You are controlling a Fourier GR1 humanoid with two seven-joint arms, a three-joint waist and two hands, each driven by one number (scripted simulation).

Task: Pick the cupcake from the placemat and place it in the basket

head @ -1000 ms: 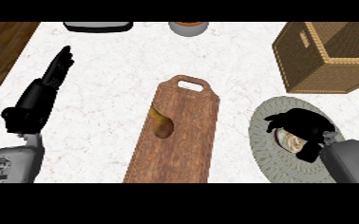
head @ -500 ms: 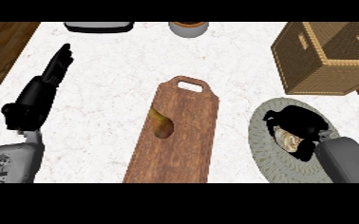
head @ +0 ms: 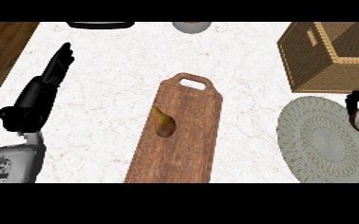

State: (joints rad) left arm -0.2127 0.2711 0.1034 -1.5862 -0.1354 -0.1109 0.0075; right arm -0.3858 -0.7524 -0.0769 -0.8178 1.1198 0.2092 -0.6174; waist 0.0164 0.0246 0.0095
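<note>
Cupcake (head: pixel 350 118): I see only a thin pale and reddish sliver at the view's right edge, tight against the black of the right hand (head: pixel 353 105). It sits over the right rim of the placemat (head: pixel 316 140). The rest is cut off by the frame, so I cannot tell its long axis or which way it points.

Right hand: 1 narrow black strip shows at the edge, just above the sliver. I cannot tell whether it is closed on the cupcake or spread.

Placemat: 1, round, grey woven, its right part cut off by the frame.

Basket (head: pixel 324 57): 1, brown wicker, at the upper right, just above the placemat. Its right side is out of view. I can see part of the inside near the rim.

Cutting board (head: pixel 184 142): 1, long, wooden, mid-counter. Its handle hole is at the far end and its near end is cut off at the bottom. On its left half lies 1 small brownish-yellow fruit (head: pixel 163 122), possibly a pear.

Left hand (head: pixel 43 92): at the left, well apart from everything, fingers straight and together, pointing up and away, holding nothing.

Far edge: 1 dark object (head: pixel 100 24) and 1 grey rounded object (head: pixel 191 27), both cut off and too little shown to name.

Counter (head: pixel 112 66): white marble.
</note>
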